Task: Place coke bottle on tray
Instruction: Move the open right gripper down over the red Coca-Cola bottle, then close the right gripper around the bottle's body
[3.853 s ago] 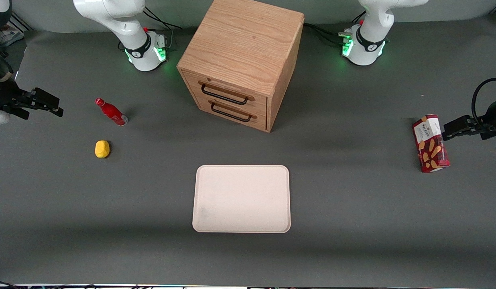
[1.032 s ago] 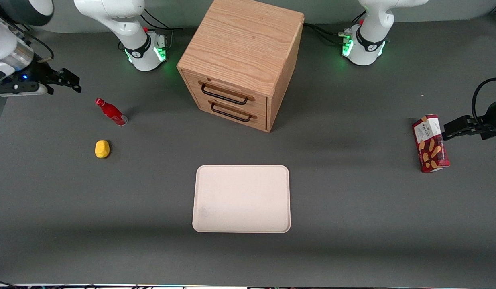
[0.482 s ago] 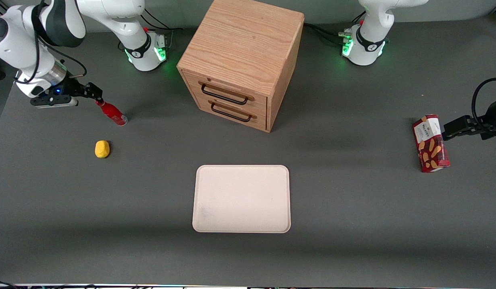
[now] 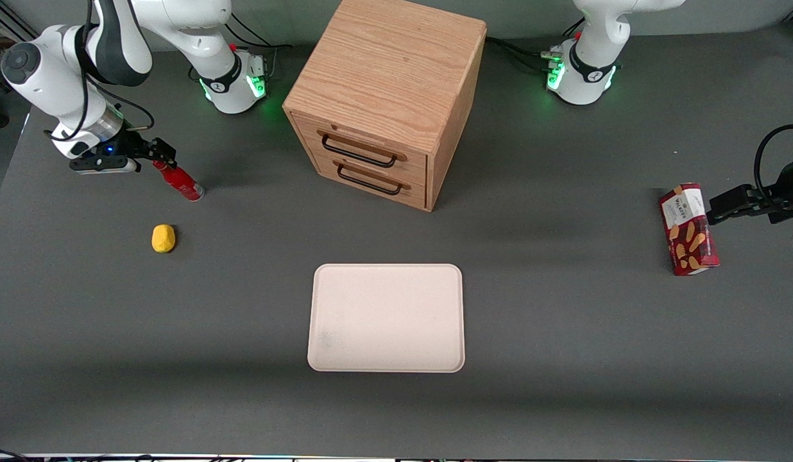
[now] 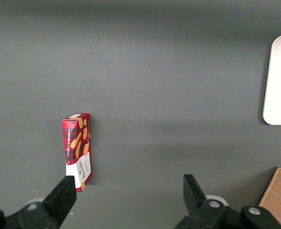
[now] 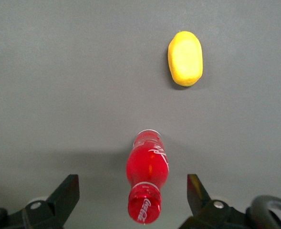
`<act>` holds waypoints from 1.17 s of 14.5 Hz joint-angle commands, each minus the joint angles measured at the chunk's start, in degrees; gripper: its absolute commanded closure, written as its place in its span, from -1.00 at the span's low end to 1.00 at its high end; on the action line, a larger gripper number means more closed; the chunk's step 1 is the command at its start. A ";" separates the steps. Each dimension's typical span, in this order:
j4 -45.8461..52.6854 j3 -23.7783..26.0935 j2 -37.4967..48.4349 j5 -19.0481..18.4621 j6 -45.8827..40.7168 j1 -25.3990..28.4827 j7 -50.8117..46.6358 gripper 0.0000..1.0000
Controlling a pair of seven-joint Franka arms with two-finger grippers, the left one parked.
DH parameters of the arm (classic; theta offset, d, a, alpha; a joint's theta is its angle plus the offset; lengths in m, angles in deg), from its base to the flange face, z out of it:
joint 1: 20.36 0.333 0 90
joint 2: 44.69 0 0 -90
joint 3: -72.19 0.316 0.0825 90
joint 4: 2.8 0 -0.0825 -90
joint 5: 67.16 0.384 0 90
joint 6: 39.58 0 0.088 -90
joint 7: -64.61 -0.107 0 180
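The coke bottle point(image 4: 182, 182) stands upright on the grey table toward the working arm's end; it is slim, glossy red, with a red cap and white lettering. In the right wrist view I look down on the bottle's point(image 6: 148, 177) cap. My right gripper point(image 4: 160, 153) hovers just above that cap, open, with its fingers spread wide on either side of the bottle top and not touching it; in the right wrist view the gripper point(image 6: 132, 187) frames the cap. The pale cream tray point(image 4: 387, 317) lies flat near the table's middle, nearer the front camera than the bottle, and holds nothing.
A yellow lemon-like object point(image 4: 163, 238) lies close to the bottle, nearer the front camera, also seen as the yellow object point(image 6: 185, 58). A wooden two-drawer cabinet point(image 4: 383, 96) stands mid-table. A red snack box point(image 4: 688, 229) lies toward the parked arm's end.
My right gripper has swung in from the working arm's end of the table and come over the bottle's cap. The bottle, tray and other things have not moved.
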 commanded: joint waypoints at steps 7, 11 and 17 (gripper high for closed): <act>-1.90 -2.33 -2.84 -0.49 4.53 0.22 3.28 -1.00; -2.07 -2.42 -2.67 -0.49 4.18 0.22 3.27 -1.00; -1.90 -2.33 -2.23 -0.40 1.72 0.22 3.10 -0.86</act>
